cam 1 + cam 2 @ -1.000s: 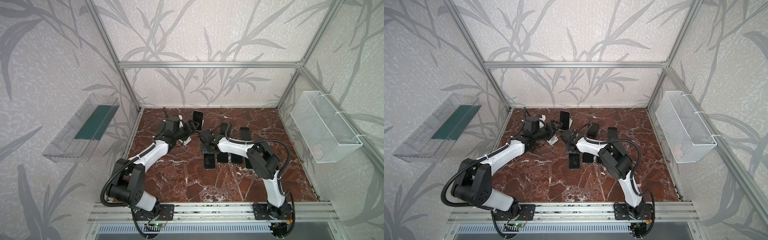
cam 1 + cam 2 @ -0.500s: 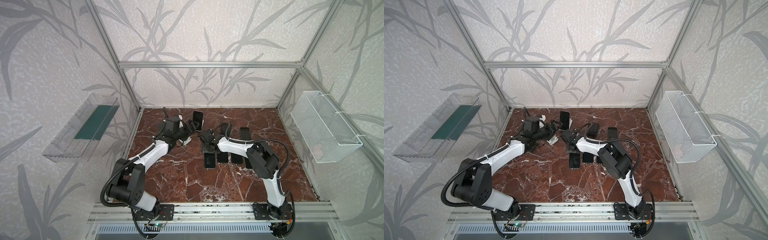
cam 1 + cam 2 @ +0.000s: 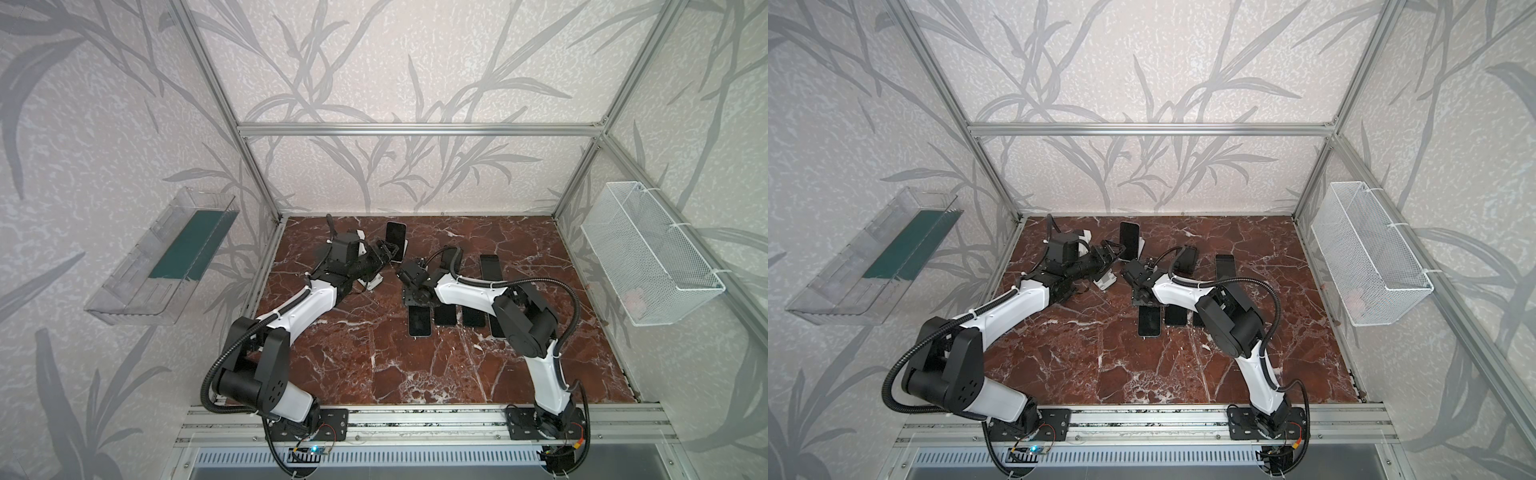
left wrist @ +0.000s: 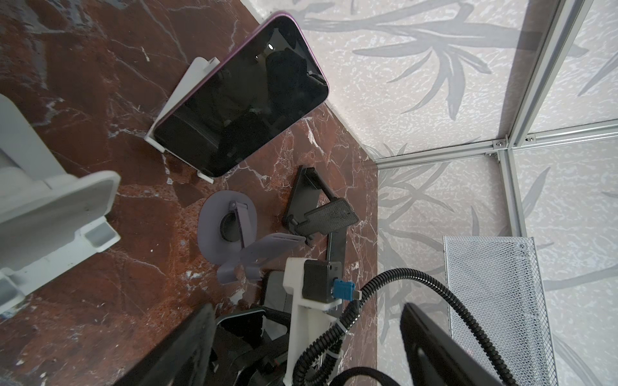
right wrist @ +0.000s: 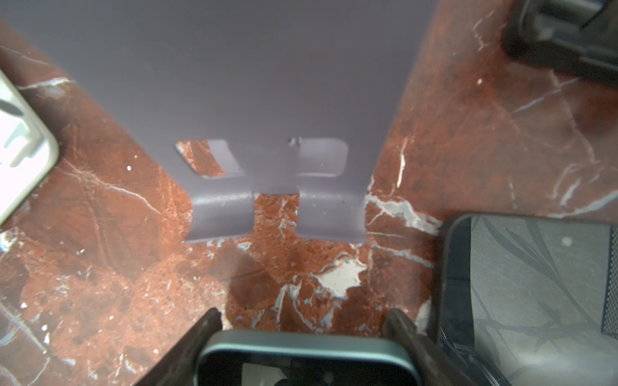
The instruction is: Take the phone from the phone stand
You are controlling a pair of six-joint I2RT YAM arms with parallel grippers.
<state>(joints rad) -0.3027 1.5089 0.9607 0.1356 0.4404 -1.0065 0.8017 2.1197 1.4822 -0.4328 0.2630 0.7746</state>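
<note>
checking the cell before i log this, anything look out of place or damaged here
Nothing looks spilled or broken. The one thing that stands out is the purple-edged phone, propped on its white stand at the back, while the grey stand and black stand sit empty and the other phones lie flat on the marble floor.

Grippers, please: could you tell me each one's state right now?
Left gripper: open, holding nothing.
Right gripper: jaws flank the grey-rimmed black phone; grip unclear.
</note>
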